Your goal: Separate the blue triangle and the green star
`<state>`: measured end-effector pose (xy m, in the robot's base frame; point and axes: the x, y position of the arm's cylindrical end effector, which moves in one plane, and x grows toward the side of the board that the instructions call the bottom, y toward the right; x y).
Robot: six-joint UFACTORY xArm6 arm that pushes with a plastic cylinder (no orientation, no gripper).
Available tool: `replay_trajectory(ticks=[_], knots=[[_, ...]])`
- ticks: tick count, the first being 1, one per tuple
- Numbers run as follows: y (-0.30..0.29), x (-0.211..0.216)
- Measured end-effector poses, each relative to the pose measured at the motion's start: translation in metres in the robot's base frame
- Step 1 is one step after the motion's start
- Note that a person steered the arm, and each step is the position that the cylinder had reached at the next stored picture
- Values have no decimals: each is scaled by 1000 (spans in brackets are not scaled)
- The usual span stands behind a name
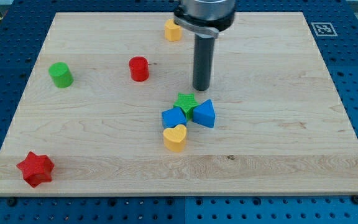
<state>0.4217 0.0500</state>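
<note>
The green star [186, 102] lies near the board's middle. The blue triangle [204, 114] touches its lower right side. A blue cube [173, 117] touches the star's lower left side. A yellow heart [175, 137] sits just below the blue cube. My tip [202, 88] stands just above and slightly right of the green star, a small gap away from it and from the blue triangle.
A red cylinder [139, 68] and a green cylinder [61, 74] stand at the upper left. A yellow block [173, 29] sits at the top, beside the arm. A red star [35, 168] lies at the lower left corner of the wooden board [291, 124].
</note>
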Motion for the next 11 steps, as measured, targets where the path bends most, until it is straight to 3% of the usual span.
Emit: replay_trajectory(ticks=[2,9,11], knots=[[25,28],[-57,96],[-57,103]])
